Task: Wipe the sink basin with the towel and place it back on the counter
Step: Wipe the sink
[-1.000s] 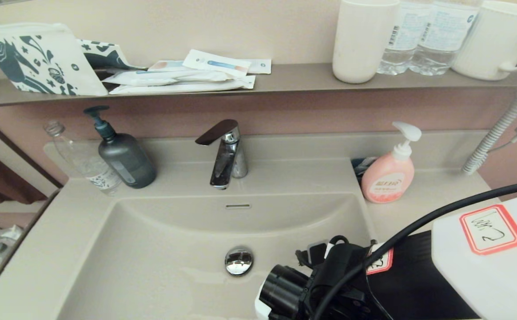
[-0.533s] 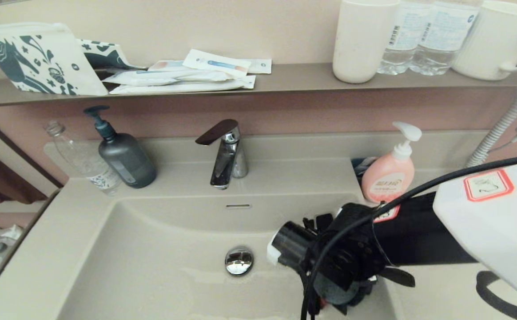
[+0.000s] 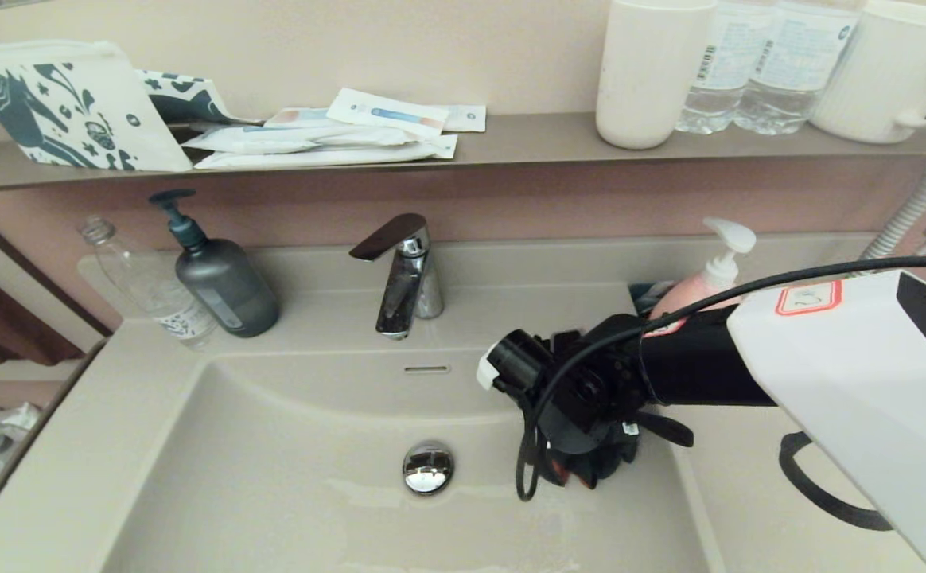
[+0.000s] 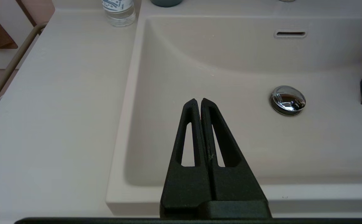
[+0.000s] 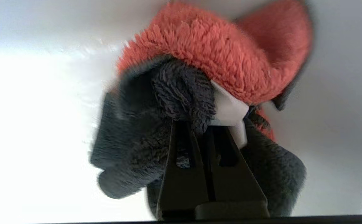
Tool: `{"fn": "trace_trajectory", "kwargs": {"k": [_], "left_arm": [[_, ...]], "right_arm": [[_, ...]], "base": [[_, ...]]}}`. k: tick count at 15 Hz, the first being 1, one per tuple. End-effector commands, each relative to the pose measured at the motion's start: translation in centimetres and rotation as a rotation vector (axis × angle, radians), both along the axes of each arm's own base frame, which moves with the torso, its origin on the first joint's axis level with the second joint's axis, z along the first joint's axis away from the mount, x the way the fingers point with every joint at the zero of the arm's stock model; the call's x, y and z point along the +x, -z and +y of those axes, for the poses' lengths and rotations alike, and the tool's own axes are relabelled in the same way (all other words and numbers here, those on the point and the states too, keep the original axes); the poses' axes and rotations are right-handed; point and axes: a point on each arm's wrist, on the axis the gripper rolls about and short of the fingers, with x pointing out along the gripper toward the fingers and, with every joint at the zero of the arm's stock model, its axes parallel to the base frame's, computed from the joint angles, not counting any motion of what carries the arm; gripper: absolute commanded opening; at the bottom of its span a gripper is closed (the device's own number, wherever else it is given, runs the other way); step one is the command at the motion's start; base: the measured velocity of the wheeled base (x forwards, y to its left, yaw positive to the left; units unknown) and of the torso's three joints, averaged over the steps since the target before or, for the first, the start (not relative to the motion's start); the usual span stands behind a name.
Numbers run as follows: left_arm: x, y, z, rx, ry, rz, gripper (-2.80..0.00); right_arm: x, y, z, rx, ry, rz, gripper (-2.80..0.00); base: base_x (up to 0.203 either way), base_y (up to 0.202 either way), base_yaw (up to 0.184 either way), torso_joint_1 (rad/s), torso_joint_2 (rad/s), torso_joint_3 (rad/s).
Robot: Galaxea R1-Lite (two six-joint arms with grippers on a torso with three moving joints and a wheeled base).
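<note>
In the head view, the right gripper (image 3: 582, 469) presses low in the basin (image 3: 272, 446), just right of the drain (image 3: 428, 467). In the left wrist view, the left gripper (image 4: 198, 102) hangs clenched and empty, left of the drain. In the right wrist view, the right gripper is clamped on the bunched towel (image 5: 156, 149), which looks soft and light, best held by a thick fold.

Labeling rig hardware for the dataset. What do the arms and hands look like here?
Right arm: white shell, red-bordered label sticker, black wrist section, loose black cable. Left hand: two matte black tapered fingers with slot cutouts. Right hand fingers are the same black slotted type.
</note>
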Motion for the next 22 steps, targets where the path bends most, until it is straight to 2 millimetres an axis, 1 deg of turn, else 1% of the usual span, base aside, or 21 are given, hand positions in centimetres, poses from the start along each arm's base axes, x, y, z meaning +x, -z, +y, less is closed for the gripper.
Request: {"fn": "trace_trajectory", "kwargs": {"k": [1, 4, 6, 8, 10, 12, 14, 17, 20, 22], "left_arm": [[0.0, 0.0, 0.0, 0.0, -0.001, 0.001, -2.8], [0.0, 0.0, 0.0, 0.0, -0.001, 0.001, -2.8], [0.0, 0.0, 0.0, 0.0, -0.001, 0.001, -2.8], [0.0, 0.0, 0.0, 0.0, -0.001, 0.001, -2.8], [0.0, 0.0, 0.0, 0.0, -0.001, 0.001, -2.8], [0.0, 0.0, 0.0, 0.0, -0.001, 0.001, -2.8], [0.0, 0.0, 0.0, 0.0, -0.001, 0.001, -2.8], [0.0, 0.0, 0.0, 0.0, -0.001, 0.001, -2.8], [0.0, 0.0, 0.0, 0.0, -0.001, 0.001, -2.8], [0.0, 0.0, 0.0, 0.0, -0.001, 0.001, -2.8]], "right_arm": [[-0.7, 1.7, -0.1, -0.053, -0.003, 0.043, -2.8], [-3.4, 3.5, 0.3, -0.104, -0.029, 0.082, -2.8], [-4.9, 4.5, 1.3, -0.121, -0.058, 0.097, -2.8], [-5.9, 5.7, 2.3, -0.127, -0.068, 0.106, -2.8], [-6.1, 7.1, 3.1, -0.093, -0.043, 0.092, -2.8], [-6.0, 8.0, 3.7, -0.043, -0.026, 0.088, -2.8], [-6.2, 8.2, 4.1, -0.004, -0.016, 0.095, -2.8], [-6.2, 7.7, 5.1, 0.063, -0.012, 0.091, -2.8], [-6.1, 7.9, 7.0, 0.111, -0.033, 0.081, -2.8], [-6.3, 8.7, 8.4, 0.124, -0.051, 0.075, -2.8]], "base": [[0.0, 0.0, 0.0, 0.0, 0.0, 0.0], [0.0, 0.0, 0.0, 0.0, 0.0, 0.0], [0.0, 0.0, 0.0, 0.0, 0.0, 0.0], [0.0, 0.0, 0.0, 0.0, 0.0, 0.0], [0.0, 0.0, 0.0, 0.0, 0.0, 0.0], [0.0, 0.0, 0.0, 0.0, 0.0, 0.0], [0.0, 0.0, 0.0, 0.0, 0.0, 0.0], [0.0, 0.0, 0.0, 0.0, 0.0, 0.0], [0.0, 0.0, 0.0, 0.0, 0.0, 0.0], [0.0, 0.0, 0.0, 0.0, 0.0, 0.0]]}}
